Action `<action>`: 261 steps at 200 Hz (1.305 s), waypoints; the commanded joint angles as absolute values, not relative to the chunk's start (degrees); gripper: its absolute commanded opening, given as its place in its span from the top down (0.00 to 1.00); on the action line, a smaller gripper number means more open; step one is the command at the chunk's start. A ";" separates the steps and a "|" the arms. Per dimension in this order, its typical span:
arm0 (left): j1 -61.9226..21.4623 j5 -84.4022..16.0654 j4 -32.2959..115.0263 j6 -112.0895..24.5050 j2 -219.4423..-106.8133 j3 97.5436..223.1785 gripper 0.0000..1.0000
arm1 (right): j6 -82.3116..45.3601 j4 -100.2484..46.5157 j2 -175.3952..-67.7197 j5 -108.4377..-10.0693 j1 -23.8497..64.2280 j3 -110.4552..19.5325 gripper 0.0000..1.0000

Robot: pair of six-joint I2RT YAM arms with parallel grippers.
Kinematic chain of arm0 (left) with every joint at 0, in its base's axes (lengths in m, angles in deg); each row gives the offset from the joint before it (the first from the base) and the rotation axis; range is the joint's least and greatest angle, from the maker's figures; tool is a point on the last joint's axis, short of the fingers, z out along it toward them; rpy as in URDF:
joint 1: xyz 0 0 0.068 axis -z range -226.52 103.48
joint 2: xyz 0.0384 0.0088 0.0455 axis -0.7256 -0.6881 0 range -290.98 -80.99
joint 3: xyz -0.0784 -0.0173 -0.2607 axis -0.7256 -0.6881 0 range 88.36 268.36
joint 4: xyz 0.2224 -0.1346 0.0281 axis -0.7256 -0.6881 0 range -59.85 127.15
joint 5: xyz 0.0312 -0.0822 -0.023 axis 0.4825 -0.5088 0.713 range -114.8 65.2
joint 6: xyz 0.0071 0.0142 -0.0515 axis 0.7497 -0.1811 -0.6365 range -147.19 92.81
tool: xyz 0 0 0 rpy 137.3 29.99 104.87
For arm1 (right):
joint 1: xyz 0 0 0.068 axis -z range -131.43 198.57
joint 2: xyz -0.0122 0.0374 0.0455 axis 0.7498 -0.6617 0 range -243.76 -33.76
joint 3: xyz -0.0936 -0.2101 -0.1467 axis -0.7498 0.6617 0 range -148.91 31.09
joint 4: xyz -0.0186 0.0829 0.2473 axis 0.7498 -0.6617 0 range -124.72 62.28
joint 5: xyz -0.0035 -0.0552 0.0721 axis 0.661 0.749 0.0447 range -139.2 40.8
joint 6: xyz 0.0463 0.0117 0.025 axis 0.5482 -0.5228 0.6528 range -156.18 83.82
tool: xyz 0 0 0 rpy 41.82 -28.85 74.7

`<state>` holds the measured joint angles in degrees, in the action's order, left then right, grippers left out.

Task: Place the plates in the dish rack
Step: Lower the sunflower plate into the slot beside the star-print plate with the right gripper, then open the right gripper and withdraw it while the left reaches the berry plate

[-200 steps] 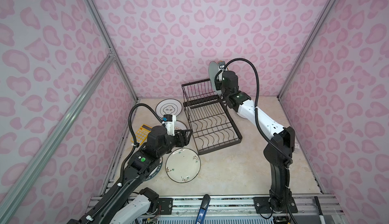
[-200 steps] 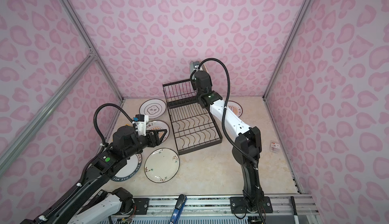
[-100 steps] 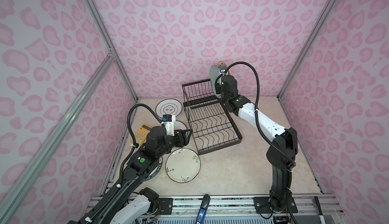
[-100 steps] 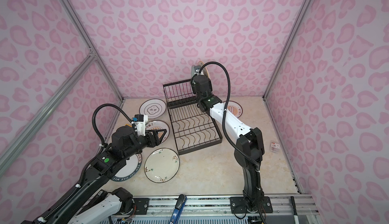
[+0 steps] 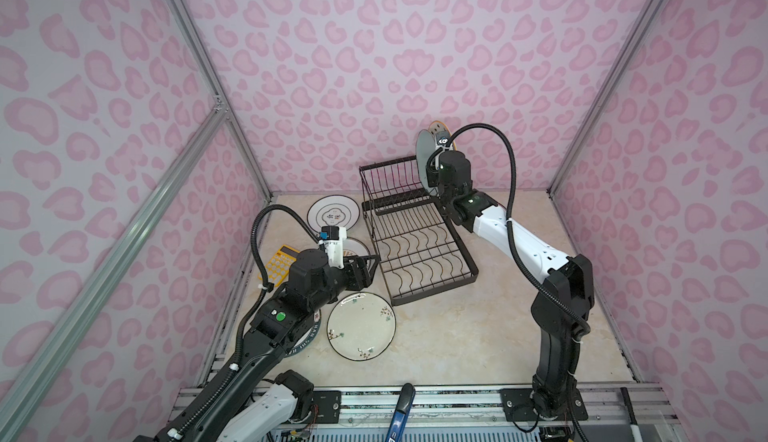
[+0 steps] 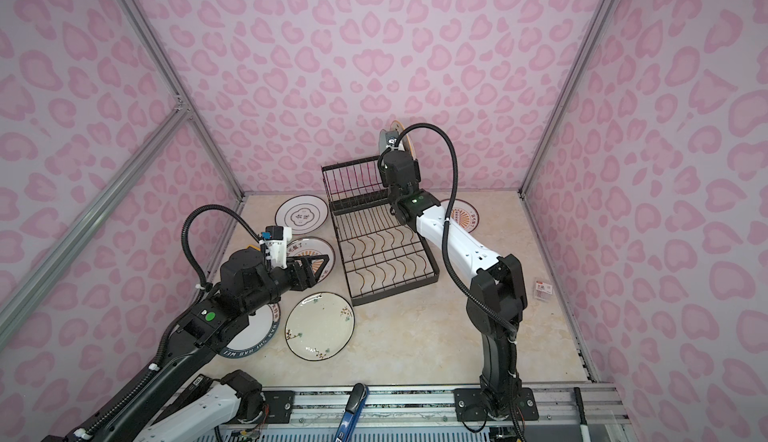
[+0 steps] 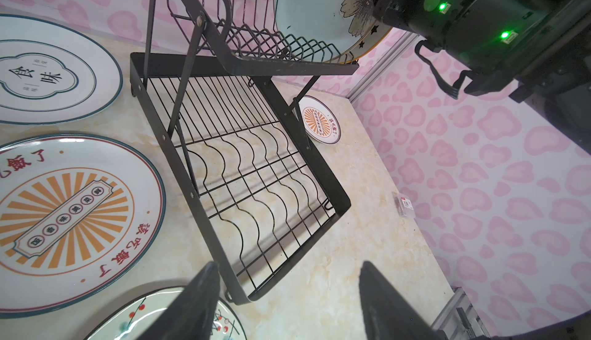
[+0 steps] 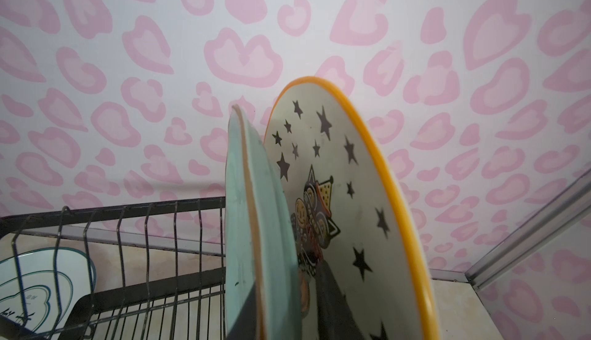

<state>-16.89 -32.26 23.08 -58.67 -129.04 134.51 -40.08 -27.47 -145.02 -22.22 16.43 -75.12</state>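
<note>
Dish rack (image 7: 287, 63) is showing black coated metal wire, scuffed on its upper rail — starred plate (image 8: 335, 169) is presenting glossy glazed ceramic.

The left arm (image 5: 266, 336) is stretching low across the near-left side, left gripper (image 7: 287, 268) gaping wide; the right arm (image 5: 511, 236) is reaching far, right gripper (image 5: 433, 166) lifted (jaw spacing unclear).

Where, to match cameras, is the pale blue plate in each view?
In a top view: pale blue plate upright, upper centre, by right arm.
In a top view: same, a sliver.
Left wrist: standing in raised basket, flower showing.
Right wrist: edge-on beside starred plate.
Shared landmark: raised basket.
</note>
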 commanded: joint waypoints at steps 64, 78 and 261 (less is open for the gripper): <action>-16.90 -31.73 23.54 -58.73 -129.29 134.80 0.27 | -40.72 -24.64 -142.95 -21.49 17.25 -75.42 0.44; -16.90 -31.26 23.43 -59.00 -129.27 134.82 0.25 | -40.00 -24.71 -142.28 -22.34 17.83 -75.19 0.43; -16.90 -24.75 20.30 -56.97 -130.22 136.37 0.16 | -27.74 -20.80 -121.30 -44.09 24.91 -57.50 0.32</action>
